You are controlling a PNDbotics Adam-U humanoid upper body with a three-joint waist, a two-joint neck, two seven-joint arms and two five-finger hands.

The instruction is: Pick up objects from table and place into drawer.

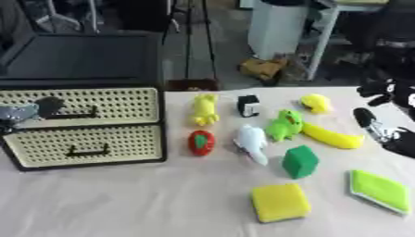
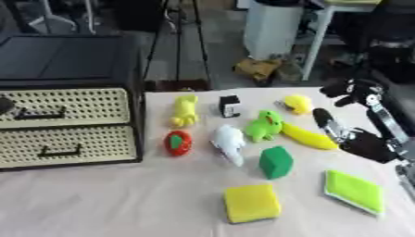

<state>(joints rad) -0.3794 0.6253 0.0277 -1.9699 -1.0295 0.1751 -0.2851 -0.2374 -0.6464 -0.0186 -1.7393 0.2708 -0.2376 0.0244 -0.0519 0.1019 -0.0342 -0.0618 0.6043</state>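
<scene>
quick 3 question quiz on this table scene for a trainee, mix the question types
1. True or false: both drawers of the drawer unit are shut.
2. Which lies nearest the right hand? A) red strawberry toy B) banana C) yellow sponge
3. Fill in: the green cube sits just in front of the green ____ toy.

Key: 1 true. 2 B. 3 frog.

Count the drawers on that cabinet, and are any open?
2, both shut. The upper drawer sits directly under the cabinet top; the lower drawer is right below it, near the table. Each has a dark handle. None looks hidden.
</scene>
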